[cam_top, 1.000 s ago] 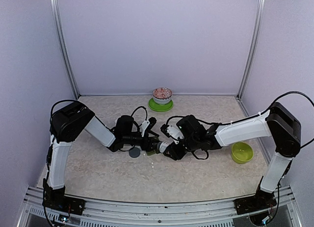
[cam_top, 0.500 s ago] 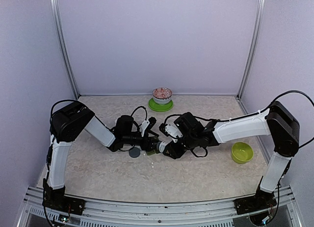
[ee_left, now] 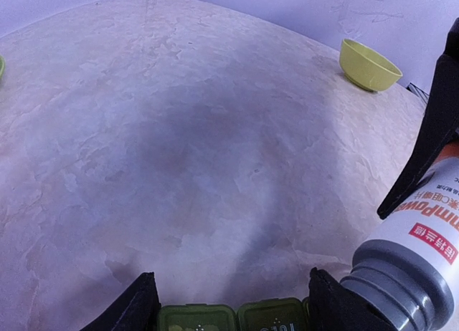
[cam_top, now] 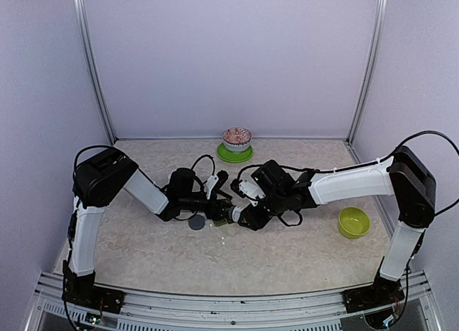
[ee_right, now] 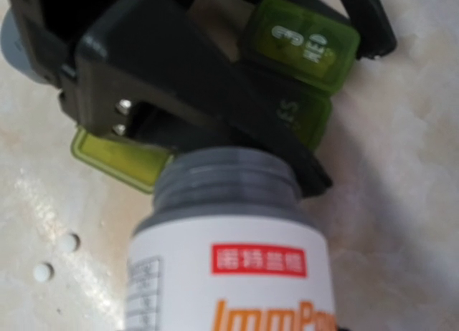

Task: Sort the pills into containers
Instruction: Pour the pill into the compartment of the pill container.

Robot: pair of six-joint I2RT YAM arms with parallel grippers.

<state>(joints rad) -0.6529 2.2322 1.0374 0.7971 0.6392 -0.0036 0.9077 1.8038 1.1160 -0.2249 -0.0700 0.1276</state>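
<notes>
Soft, even light all over. Left wrist view bends the table [ee_left: 215, 94] fisheye-style, big soft shadow in its middle. Right wrist view's blurry, bottle [ee_right: 229, 259] included.

we see the containers [ee_right: 305, 48] as one green translucent strip of joined square compartments. It sits between the left gripper's fingers, running from upper right towards centre left of the right wrist view, with the middle part hidden. The upper-right lid is down, with a raised "3" and letters we can't read cleanly. A paler green flap sticks out at centre left; looks to us like an open lid. In the left wrist view two compartments show at the bottom edge, cut off by the frame. pills [ee_right: 68, 241]: two white round specks loose on the table, lower left of the right wrist view, just beside each other, near the flap, clear of the strip.
</notes>
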